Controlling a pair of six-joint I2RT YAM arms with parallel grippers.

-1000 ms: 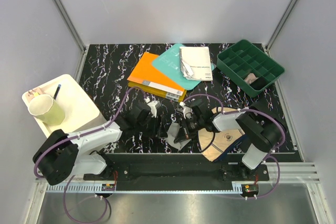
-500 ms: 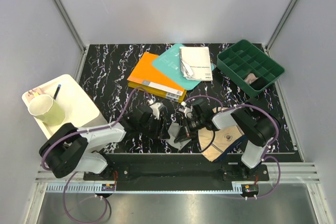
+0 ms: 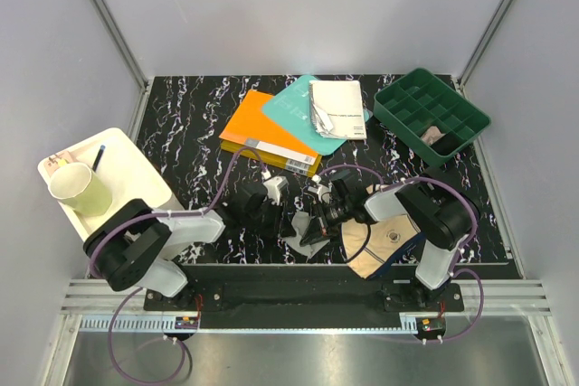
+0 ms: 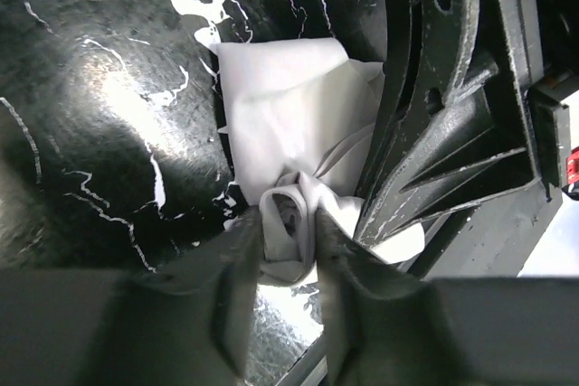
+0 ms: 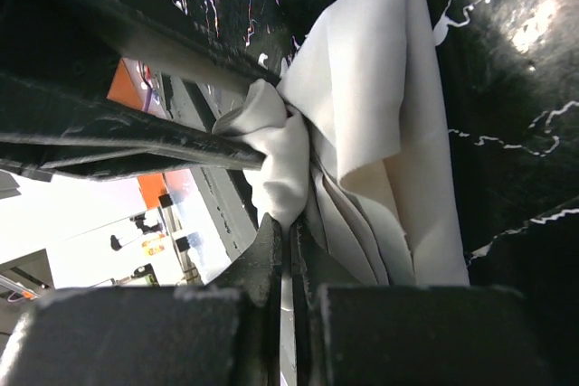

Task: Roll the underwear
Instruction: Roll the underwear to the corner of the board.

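Observation:
The light grey underwear [image 3: 298, 228] lies bunched on the black marble table near its front edge, between my two grippers. My left gripper [image 3: 276, 216] is closing on a rolled end of it [image 4: 288, 223], its fingers [image 4: 231, 277] on either side of the roll. My right gripper [image 3: 314, 223] faces it and pinches a fold of the same grey fabric [image 5: 362, 124], with its fingertips [image 5: 271, 241] almost touching. The beige underwear with navy edging [image 3: 380, 243] lies flat under my right arm.
An orange book [image 3: 267, 137], a teal book [image 3: 291, 108] and a white spiral notebook [image 3: 336, 108] lie at the back middle. A green compartment tray [image 3: 430, 115] stands at the back right. A white tray [image 3: 127, 178] with a cup [image 3: 80, 189] sits at the left.
My left arm has swung a little to the right, and its gripper has closed in on the grey underwear. The right gripper has stayed on the fabric, nearly still.

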